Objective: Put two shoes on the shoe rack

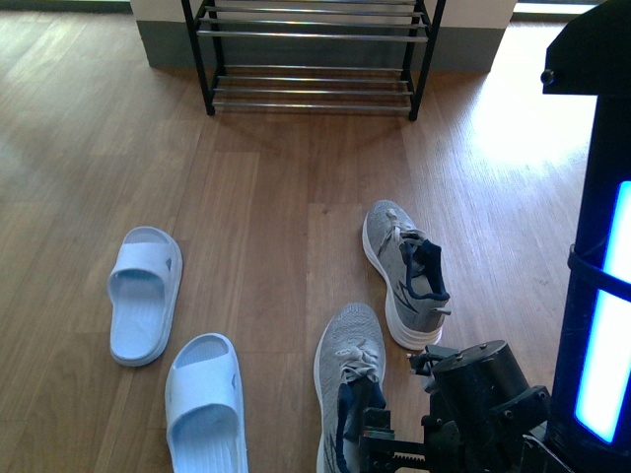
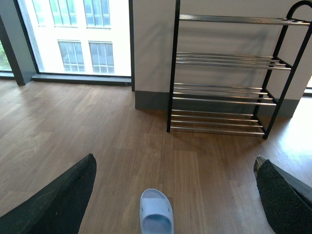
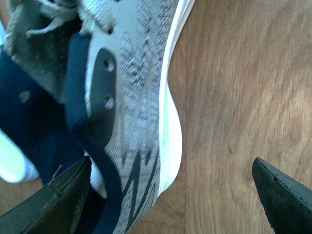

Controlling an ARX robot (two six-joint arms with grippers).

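**A:** Starting closest, at the right gripper (image 3: 170,163): gapes wide, grips nothing, straddles the near sneaker (image 1: 347,379) beside its dark blue collar. Can't tell about contact.

**B:** Making out only a dark curved stripe on that grey knit side, above the thick white sole.

**A:** Over to the left gripper (image 2: 174,161): spread just as wide, holding nothing, above the wooden floor (image 2: 73,126). Toe of a pale blue slide (image 2: 156,214) between the fingers; can't say which of the pair.

**B:** Moving out: far sneaker (image 1: 404,271) just beside the near one, further right. Off to the left, near slide (image 1: 205,404), then far slide (image 1: 143,296). All flat on the floor.

**A:** Ending at the shoe rack (image 1: 311,34) by the wall: black frame, silver rods, well apart from all four shoes.
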